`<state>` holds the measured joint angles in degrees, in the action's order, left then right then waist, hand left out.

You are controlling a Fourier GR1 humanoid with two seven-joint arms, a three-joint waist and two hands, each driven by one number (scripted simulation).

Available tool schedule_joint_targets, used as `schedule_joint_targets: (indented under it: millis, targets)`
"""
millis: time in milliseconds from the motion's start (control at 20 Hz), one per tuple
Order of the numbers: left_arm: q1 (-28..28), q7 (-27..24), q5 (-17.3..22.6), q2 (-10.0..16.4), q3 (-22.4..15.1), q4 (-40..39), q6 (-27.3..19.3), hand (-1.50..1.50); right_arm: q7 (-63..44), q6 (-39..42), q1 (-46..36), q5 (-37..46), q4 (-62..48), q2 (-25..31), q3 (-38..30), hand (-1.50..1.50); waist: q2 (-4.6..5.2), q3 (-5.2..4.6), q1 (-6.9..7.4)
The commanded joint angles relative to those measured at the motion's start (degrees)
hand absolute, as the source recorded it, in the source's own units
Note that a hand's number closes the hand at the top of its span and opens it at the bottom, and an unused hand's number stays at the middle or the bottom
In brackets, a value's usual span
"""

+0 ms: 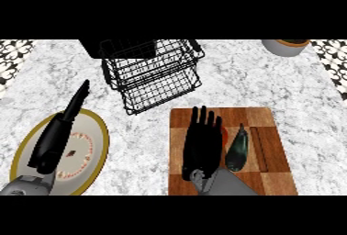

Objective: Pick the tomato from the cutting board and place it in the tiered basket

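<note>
My right hand (pixel 203 147) lies over the wooden cutting board (pixel 271 179), palm down, fingers straight and close together, pointing away from me toward the far side of the surface (pixel 271 82). It holds nothing that I can see. The tomato (pixel 224 134) is on the board, almost wholly hidden beneath my fingers; only a thin sliver of red shows at the right edge of the hand. Whether my fingers touch it, I cannot tell.

Just to the right of my hand, also on the board, lies a dark, long vegetable (pixel 237 149), its narrow end pointing away from me. It sits close beside the red sliver.

The tiered basket (pixel 156 73), black wire, stands on the surface beyond the board's far left corner, apart from my right hand.

My left hand (pixel 58 137) shows at the left, over a white plate (pixel 95 137) with a gold rim. Its fingers are straight and held together, pointing away and slightly to the right, and it carries nothing.

At the far right corner of the surface stands a grey round container (pixel 288 47), well apart from the board.
</note>
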<state>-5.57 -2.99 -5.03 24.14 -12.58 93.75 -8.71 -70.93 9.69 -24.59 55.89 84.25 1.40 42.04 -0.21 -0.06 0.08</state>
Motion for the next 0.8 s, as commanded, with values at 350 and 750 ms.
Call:
schedule_joint_targets:
  millis: [350,750]
  targets:
    - [0.5,-0.1,-1.5,-1.8,0.0,0.3,0.1,0.00,-9.1,2.7,3.5,11.7,2.3,-1.2,-3.2,-1.50,0.02,0.03,-0.44]
    - [0.8,-0.9,-3.7,-4.1,-0.4,-0.6,-0.2,0.00,-7.4,5.4,3.6,10.7,5.0,-1.3,-7.2,-1.50,0.19,0.03,0.07]
